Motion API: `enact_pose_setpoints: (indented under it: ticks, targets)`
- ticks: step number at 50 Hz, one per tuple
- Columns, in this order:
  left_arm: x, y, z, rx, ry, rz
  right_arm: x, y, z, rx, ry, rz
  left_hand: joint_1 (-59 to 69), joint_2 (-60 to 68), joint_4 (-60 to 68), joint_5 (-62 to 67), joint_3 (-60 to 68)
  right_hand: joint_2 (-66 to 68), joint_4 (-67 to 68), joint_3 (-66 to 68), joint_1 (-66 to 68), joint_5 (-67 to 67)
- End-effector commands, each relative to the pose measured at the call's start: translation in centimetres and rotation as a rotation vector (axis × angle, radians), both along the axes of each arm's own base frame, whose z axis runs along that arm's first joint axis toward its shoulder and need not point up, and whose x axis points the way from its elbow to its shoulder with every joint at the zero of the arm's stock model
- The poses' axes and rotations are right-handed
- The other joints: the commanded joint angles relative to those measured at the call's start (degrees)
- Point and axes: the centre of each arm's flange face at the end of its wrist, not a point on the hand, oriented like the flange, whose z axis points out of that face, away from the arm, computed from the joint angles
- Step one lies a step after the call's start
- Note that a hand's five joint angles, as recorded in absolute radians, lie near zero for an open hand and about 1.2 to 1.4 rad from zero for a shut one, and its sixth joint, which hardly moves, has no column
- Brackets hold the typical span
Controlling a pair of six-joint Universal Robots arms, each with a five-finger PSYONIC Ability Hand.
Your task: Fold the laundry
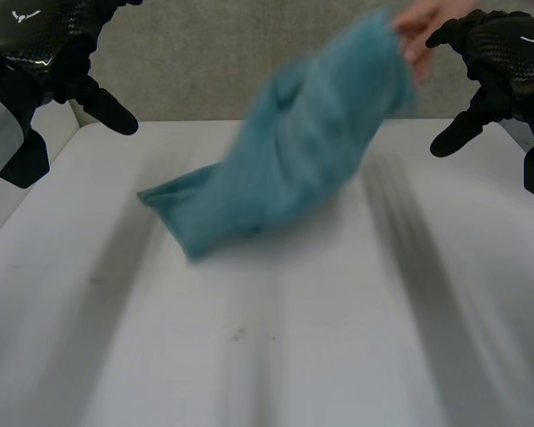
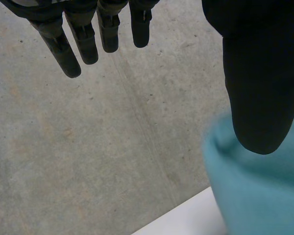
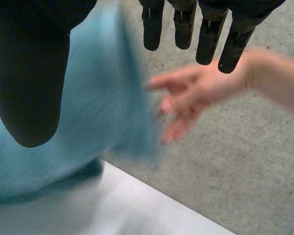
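Note:
A teal cloth [image 1: 294,151] is in the air over the far middle of the white table [image 1: 276,347], its lower end touching the table. A person's hand [image 1: 416,31] is at its upper end. My left hand [image 1: 58,53] hovers at the far left, fingers straight and apart, holding nothing. My right hand [image 1: 494,67] hovers at the far right, also spread and empty. In the left wrist view the cloth [image 2: 257,191] lies beyond my thumb [image 2: 259,78]. In the right wrist view the cloth [image 3: 88,127] is beside my thumb [image 3: 32,73], and the person's hand [image 3: 196,98] is past my fingers [image 3: 186,27].
A grey concrete floor [image 2: 88,147] lies beyond the table's far edge [image 3: 161,205]. The near half of the table is bare.

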Motion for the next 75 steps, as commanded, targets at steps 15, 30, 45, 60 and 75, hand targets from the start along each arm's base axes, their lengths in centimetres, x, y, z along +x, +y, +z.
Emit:
enact_pose_setpoints:
  ticks: [15, 30, 45, 60, 75]
  targets:
    - [-0.3, -0.9, -1.4, 0.038, -0.021, 0.001, 0.9, -0.1, -0.9, 0.017, 0.012, 0.030, -1.3, -1.9, -1.9, -2.6, -2.5, -2.9, -3.4, -2.5, -1.8, -3.0]
    - [0.1, -5.8, -6.2, 0.162, -0.061, 0.055, 5.2, 2.7, -8.3, 0.173, 0.368, 0.242, -0.3, -0.8, -0.9, -1.5, -1.4, -0.8, -1.4, -0.4, 0.3, -1.0]
    - [0.0, -6.3, -7.6, 0.189, -0.093, 0.058, 6.2, 3.3, -18.8, 0.354, 0.376, 0.266, -0.4, -1.0, -1.0, -1.7, -1.6, 12.0, 11.4, 12.4, 13.1, 11.8]
    - [-0.1, -6.5, -8.0, 0.186, -0.092, 0.056, 6.8, 2.3, -23.8, 0.376, 0.380, 0.267, -0.3, -0.8, -0.9, -1.5, -1.4, 19.2, 18.7, 19.6, 20.4, 19.1]
    - [-0.3, -6.3, -8.0, 0.188, -0.093, 0.050, 7.2, 1.6, -24.5, 0.340, 0.367, 0.265, -0.3, -0.8, -0.9, -1.5, -1.4, 24.3, 23.7, 24.7, 25.4, 24.1]
